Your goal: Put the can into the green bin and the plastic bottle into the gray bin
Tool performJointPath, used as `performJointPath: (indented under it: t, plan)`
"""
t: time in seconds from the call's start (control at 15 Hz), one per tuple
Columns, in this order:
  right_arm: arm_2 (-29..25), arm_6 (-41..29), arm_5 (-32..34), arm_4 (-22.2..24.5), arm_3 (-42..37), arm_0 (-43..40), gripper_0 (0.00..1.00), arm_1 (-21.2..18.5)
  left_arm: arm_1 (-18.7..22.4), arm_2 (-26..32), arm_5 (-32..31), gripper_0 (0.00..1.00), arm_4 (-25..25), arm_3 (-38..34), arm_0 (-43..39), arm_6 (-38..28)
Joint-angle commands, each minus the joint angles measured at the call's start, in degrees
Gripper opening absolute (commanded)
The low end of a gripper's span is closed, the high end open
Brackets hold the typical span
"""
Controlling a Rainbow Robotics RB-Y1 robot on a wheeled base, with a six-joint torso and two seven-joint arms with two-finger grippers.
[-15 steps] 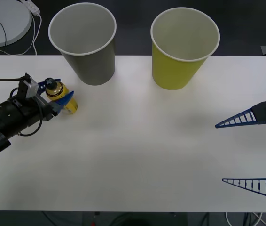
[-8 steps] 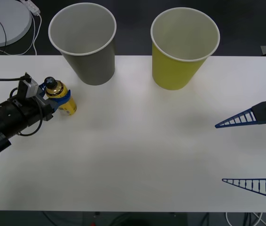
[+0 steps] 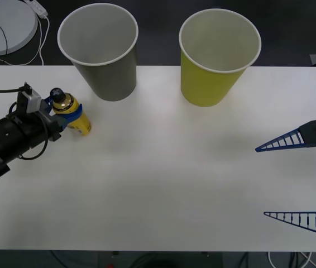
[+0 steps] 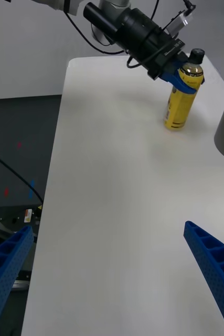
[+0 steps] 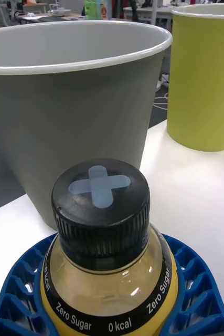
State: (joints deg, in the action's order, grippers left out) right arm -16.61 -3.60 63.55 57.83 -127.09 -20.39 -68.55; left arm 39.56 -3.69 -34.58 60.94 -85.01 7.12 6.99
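Note:
The plastic bottle [image 3: 73,116] is small and yellow with a black cap and gold neck; it stands near the table's left side, close in front of the gray bin [image 3: 99,50]. My left gripper [image 3: 65,114] is shut on the plastic bottle just under its neck, as the left wrist view shows with blue fingers wrapped round the plastic bottle [image 5: 104,252]. The green bin [image 3: 218,56] stands upright to the right of the gray one. My right gripper [image 3: 288,180] hangs open at the table's right edge, far from both. The can is out of view.
The white table [image 3: 163,184] stretches wide between the two arms. A round white disc with a cable [image 3: 4,25] lies on the floor beyond the table's far left corner. From the right wrist, the plastic bottle [image 4: 182,97] and left gripper [image 4: 177,79] show far off.
The left gripper's fingers have closed round the plastic bottle's neck, and the bottle has shifted slightly left and stands more upright. The right arm has not moved.

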Motion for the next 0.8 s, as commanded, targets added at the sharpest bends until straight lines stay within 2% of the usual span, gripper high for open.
performJointPath:
  t: [0.07, 0.8]
  plan:
    - [0.0, 0.0, 0.0, 0.0, 0.0, 0.0, 1.0, 0.0, 1.5, 0.0, 0.0, 0.0, -0.5, -0.8, 0.0, -1.4]
    - [0.0, 0.0, 0.0, 0.0, 0.0, 0.0, 1.0, 0.0, 8.1, 0.0, 0.0, 0.0, -2.5, -3.9, -0.2, -7.3]
